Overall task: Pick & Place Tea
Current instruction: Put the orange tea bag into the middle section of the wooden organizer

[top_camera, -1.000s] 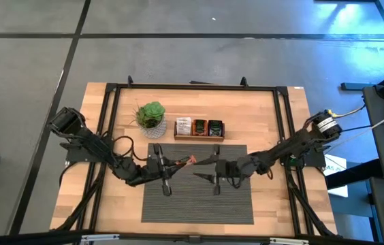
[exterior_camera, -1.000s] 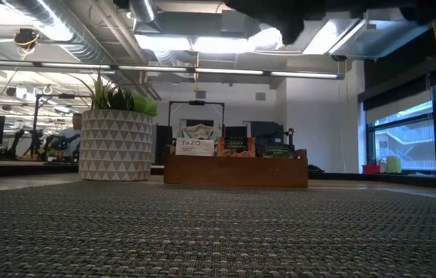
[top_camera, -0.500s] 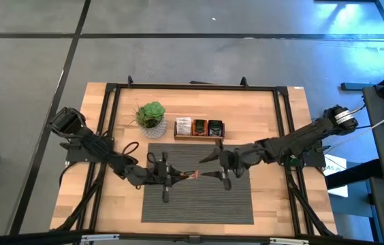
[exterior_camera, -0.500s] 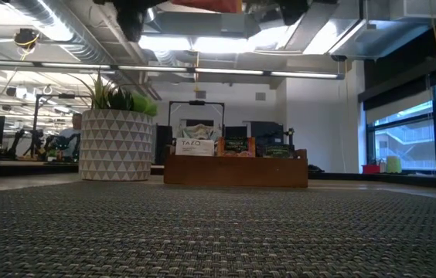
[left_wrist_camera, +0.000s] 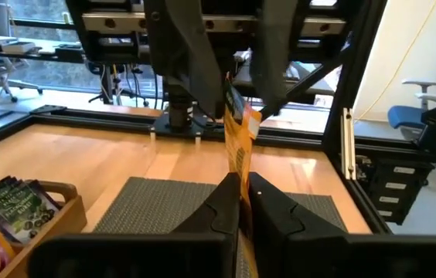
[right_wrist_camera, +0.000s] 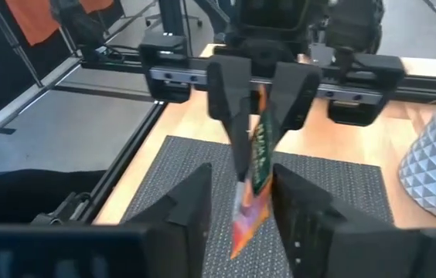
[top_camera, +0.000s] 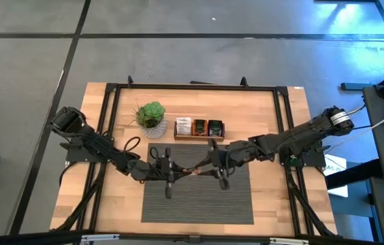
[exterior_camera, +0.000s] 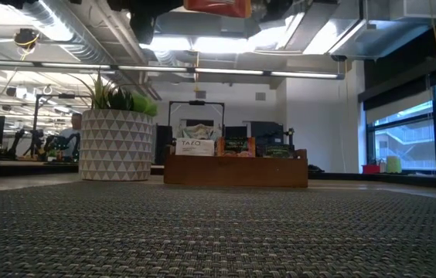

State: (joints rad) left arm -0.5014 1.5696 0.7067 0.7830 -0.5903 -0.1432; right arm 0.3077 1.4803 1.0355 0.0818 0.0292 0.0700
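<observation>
An orange-red tea sachet (top_camera: 190,173) hangs in the air over the grey mat (top_camera: 199,197). My left gripper (top_camera: 177,172) is shut on its left end. My right gripper (top_camera: 208,169) faces it from the table's right. It is open, with one finger on either side of the sachet's free end (right_wrist_camera: 250,202) and a gap showing on both sides. The left wrist view shows the sachet (left_wrist_camera: 239,143) edge-on. In the low view its lower edge (exterior_camera: 216,7) shows at the top of the picture. More sachets stand in the wooden tray (top_camera: 199,128). My left gripper pinches the sachet between its two fingers by the end nearest the table's left (left_wrist_camera: 238,176). The fingers (right_wrist_camera: 233,104) come in level from the table's left. The sachet is lifted clear of the mat, standing on edge and pointing toward my right gripper.
A potted plant (top_camera: 151,116) in a patterned white pot stands at the mat's far left corner. The brown tray with upright sachets (exterior_camera: 235,147) stands just beyond the mat's far edge. A black frame (top_camera: 110,92) runs around the table.
My right gripper has risen slightly, and its open fingers now stand on either side of the free end. My left gripper has moved the sachet a little toward the table's near edge, and it now shows in the low view.
</observation>
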